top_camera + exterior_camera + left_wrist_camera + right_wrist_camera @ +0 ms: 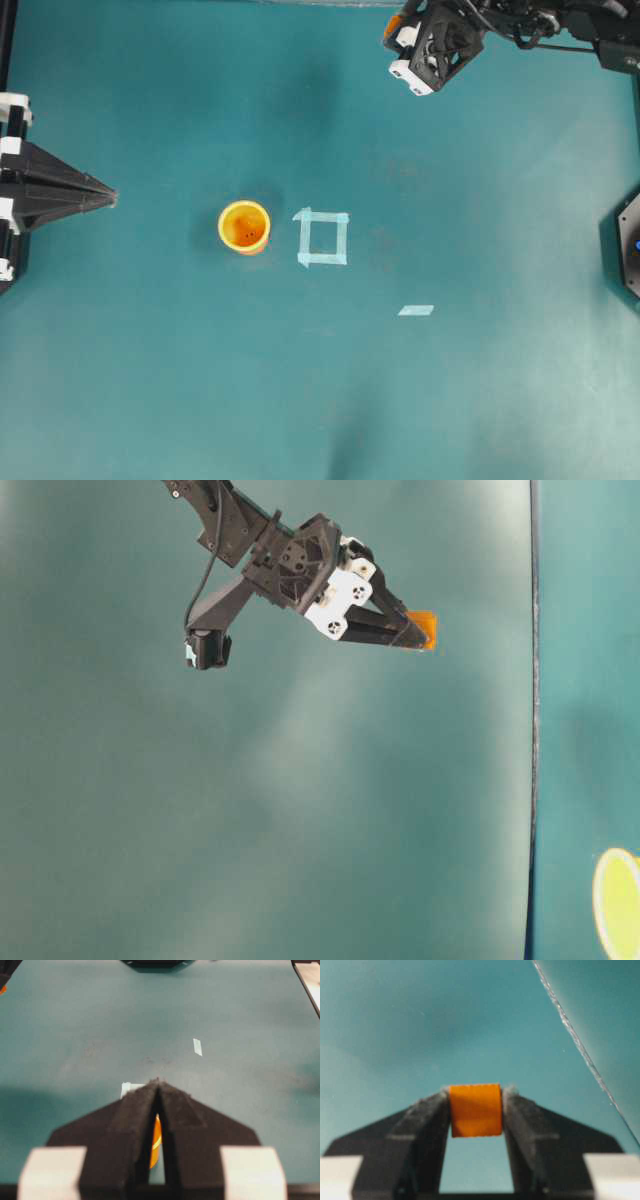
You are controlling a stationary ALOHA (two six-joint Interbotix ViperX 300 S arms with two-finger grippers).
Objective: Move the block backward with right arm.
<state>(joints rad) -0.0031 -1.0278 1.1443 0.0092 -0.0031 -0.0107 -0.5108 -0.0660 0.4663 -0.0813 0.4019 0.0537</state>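
Block [475,1110] clamped in right pincer [476,1097], raised at the worktop's [200,380] far edge.

Right wrist view: orange block pinched between both fingertips, teal surface beneath. Table-level view: same block at the pincer tip, clear of the surface. Overhead view: right arm [540,25] at upper right; block's edge showing at the pincer's tip. Left pincer [108,198] at left edge, tips pressed together, holding nothing. Cup [244,227] stands just beside taped square [322,238]; tape strip [416,310] lies apart.
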